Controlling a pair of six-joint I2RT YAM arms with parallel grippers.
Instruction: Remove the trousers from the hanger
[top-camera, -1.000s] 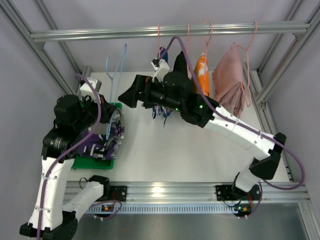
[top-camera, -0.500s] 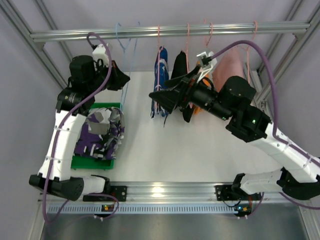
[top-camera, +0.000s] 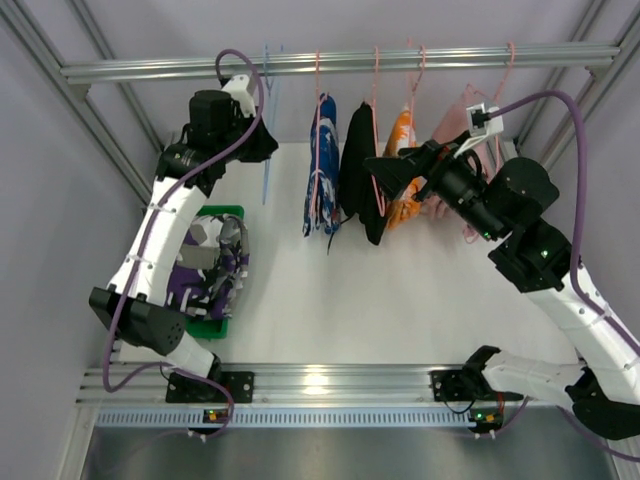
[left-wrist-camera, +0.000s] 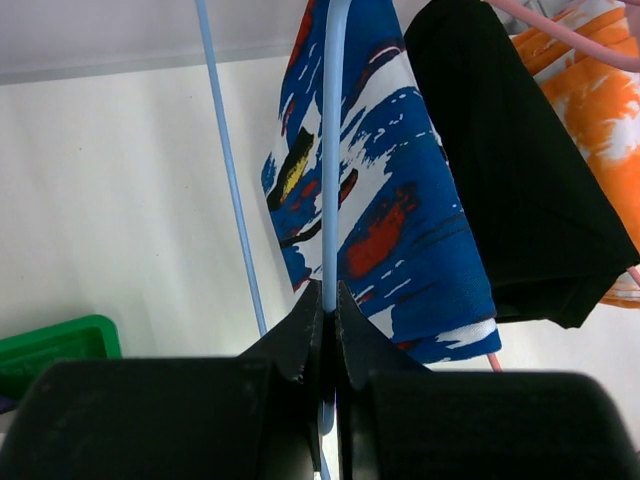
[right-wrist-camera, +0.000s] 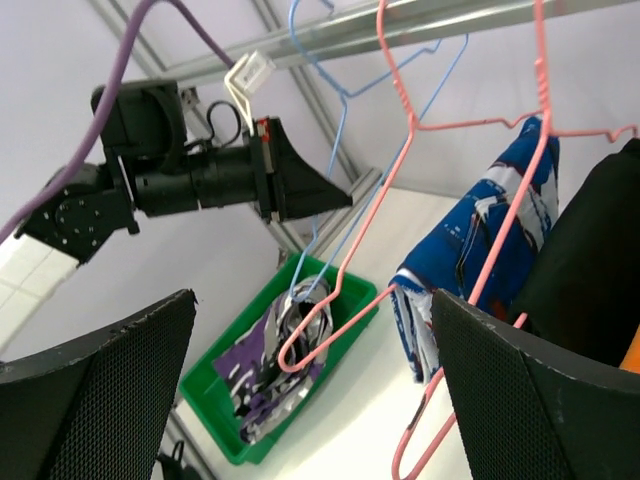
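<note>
The trousers (top-camera: 205, 265) are lying crumpled in the green bin (top-camera: 226, 210) on the table's left side, well apart from the hanger (top-camera: 265, 165), so the removal itself appears to be done. The left gripper (top-camera: 262, 140) is pinching the bare blue hanger's wire with its jaws closed tight on it, holding it up by the rail (top-camera: 330, 62), beside the blue-print garment (top-camera: 320, 165). The hook is sitting on the rail. The right gripper (top-camera: 385, 172) is hovering wide open near the black garment (top-camera: 358, 170), gripping nothing. What seems to be remaining is letting go of the hanger and pulling both arms back
</note>
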